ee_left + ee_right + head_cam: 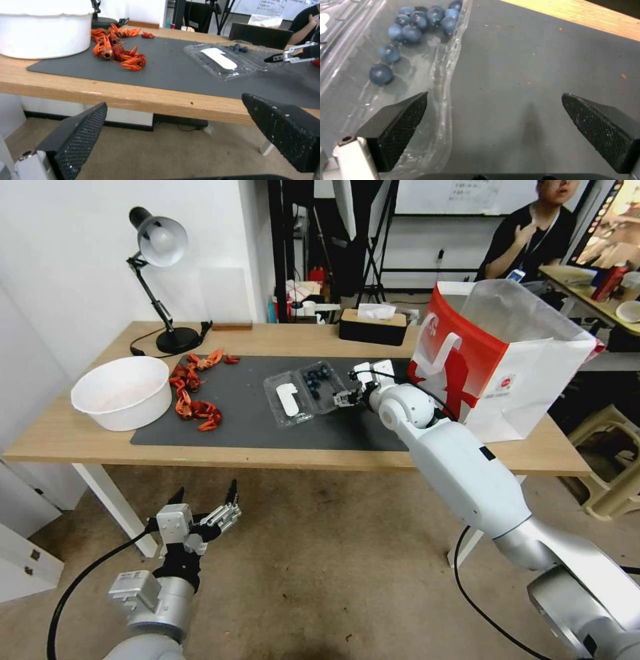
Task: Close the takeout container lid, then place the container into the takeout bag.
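The takeout container (303,392) lies open and flat on the dark mat. Its lid (288,400), with the white oblong label, is toward the robot's left. The berry tray (321,382) holds dark blueberries (410,27). My right gripper (341,399) is open at the tray's right edge, low over the mat; in the right wrist view (493,110) one finger (396,125) overlaps the tray's clear rim and the other hangs over bare mat. The red-and-white takeout bag (500,360) stands open at the table's right end. My left gripper (205,490) is open, parked in front of the table's front edge.
A big white bowl (123,390) sits at the table's left, with red crayfish shells (193,393) beside it on the mat (253,427). A desk lamp (163,267) and a black tissue box (373,325) stand along the back edge.
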Controlling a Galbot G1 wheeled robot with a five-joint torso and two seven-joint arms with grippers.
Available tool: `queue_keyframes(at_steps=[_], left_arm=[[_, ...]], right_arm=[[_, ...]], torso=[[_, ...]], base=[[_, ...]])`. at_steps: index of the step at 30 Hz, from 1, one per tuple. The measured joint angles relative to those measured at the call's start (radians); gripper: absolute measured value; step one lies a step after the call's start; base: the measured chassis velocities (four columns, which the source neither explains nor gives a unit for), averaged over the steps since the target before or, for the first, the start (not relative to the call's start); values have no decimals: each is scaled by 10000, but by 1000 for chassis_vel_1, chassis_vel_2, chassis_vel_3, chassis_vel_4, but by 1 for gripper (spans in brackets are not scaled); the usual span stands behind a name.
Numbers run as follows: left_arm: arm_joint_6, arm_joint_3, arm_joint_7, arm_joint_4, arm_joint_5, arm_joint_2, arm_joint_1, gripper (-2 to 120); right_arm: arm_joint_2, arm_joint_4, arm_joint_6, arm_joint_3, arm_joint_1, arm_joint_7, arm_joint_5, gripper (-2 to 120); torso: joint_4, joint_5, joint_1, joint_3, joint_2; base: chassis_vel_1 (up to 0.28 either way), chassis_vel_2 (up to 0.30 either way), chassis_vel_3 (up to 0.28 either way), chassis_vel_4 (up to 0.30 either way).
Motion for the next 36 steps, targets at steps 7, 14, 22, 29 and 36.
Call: queue_keyframes(at_steps=[7, 14, 22, 29, 36], left_arm=[[-65, 46, 0, 34, 30, -23, 4, 100], [-151, 53, -2, 77, 33, -4, 7, 100], [-167, 78, -11, 87, 30, 7, 4, 100], [-178, 96, -23, 119, 35, 12, 2, 100], [-237, 124, -37, 132, 51, -6, 22, 100]], right_arm=[[-162, 265, 6, -170, -67, 718, 451, 100], [-294, 493, 8, -277, -160, 1678, 1022, 100], [-511, 877, 12, -310, -455, 2101, 1409, 100], [-634, 1308, 12, -343, -639, 2534, 2004, 100], [-630, 1562, 12, -423, -662, 2798, 2332, 100]], torso=[[0, 0, 0, 0, 0], [1, 0, 0, 0, 0], [0, 0, 0, 0, 0], [0, 0, 0, 0, 0], [1, 0, 0, 0, 1]], base=[[0, 0, 0, 0], [0, 0, 0, 0], [0, 0, 0, 0], [0, 0, 0, 0], [0, 0, 0, 0]])
